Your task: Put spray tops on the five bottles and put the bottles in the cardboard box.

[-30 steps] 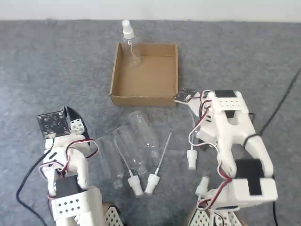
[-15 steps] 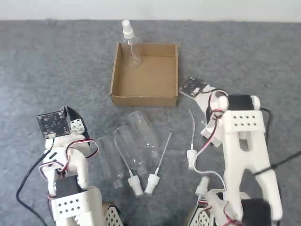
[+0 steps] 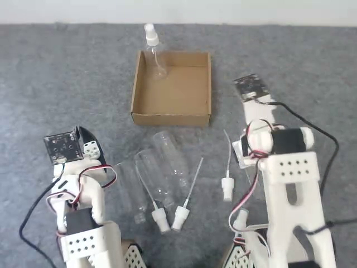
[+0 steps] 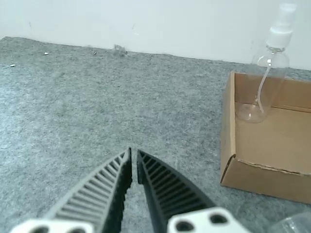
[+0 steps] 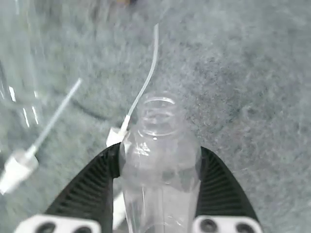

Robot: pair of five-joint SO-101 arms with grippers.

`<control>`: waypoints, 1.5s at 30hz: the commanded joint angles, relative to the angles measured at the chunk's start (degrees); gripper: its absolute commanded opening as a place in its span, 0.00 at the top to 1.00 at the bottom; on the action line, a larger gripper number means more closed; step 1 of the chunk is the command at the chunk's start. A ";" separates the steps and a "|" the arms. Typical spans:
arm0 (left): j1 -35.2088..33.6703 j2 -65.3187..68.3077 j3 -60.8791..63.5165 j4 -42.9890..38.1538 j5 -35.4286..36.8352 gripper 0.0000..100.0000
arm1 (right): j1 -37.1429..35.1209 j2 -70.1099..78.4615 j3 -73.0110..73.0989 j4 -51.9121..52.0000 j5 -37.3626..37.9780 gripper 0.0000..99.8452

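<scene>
The cardboard box (image 3: 171, 114) lies open at the back middle, and one bottle with a spray top (image 3: 152, 49) stands in its far left corner (image 4: 265, 82). Clear bottles without tops (image 3: 159, 170) lie side by side in front of the box. Two loose spray tops (image 3: 170, 218) rest near their necks, and another spray top (image 3: 227, 185) lies further right. My right gripper (image 5: 160, 155) is shut on a clear open-necked bottle (image 5: 160, 170), held above a spray top (image 5: 116, 137) on the carpet. At the front left, my left gripper (image 4: 134, 154) hovers shut and holds nothing.
Grey carpet covers the table. A white wall (image 4: 146, 19) runs behind the box. A fourth spray top (image 3: 240, 220) lies by the right arm's base. The box wall (image 4: 252, 170) stands to one side of the left gripper, with bare carpet ahead of it.
The right arm has risen almost straight up, with the bottle in its gripper. The left arm has kept still.
</scene>
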State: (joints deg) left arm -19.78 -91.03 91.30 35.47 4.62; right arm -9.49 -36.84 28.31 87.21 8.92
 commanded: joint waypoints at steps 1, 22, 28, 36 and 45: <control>1.49 -0.88 -0.40 -1.76 -0.26 0.99 | 0.04 -5.93 -1.49 -0.13 -3.43 0.92; 26.81 -0.35 -24.66 29.19 -6.86 0.99 | 23.34 -23.16 12.57 -11.47 -5.71 0.92; 35.87 -0.26 -26.77 31.91 -9.32 0.99 | 29.49 -23.16 12.57 -12.79 -6.95 0.92; 49.49 0.70 -26.42 31.82 -9.58 0.99 | 34.15 -23.16 11.08 -13.14 -9.23 0.92; 62.86 21.36 -26.86 22.51 -3.52 0.99 | 38.90 -23.16 8.26 -12.62 -9.41 0.92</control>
State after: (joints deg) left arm 39.38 -76.35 67.65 62.73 -1.71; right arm 27.34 -57.93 41.49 75.25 0.13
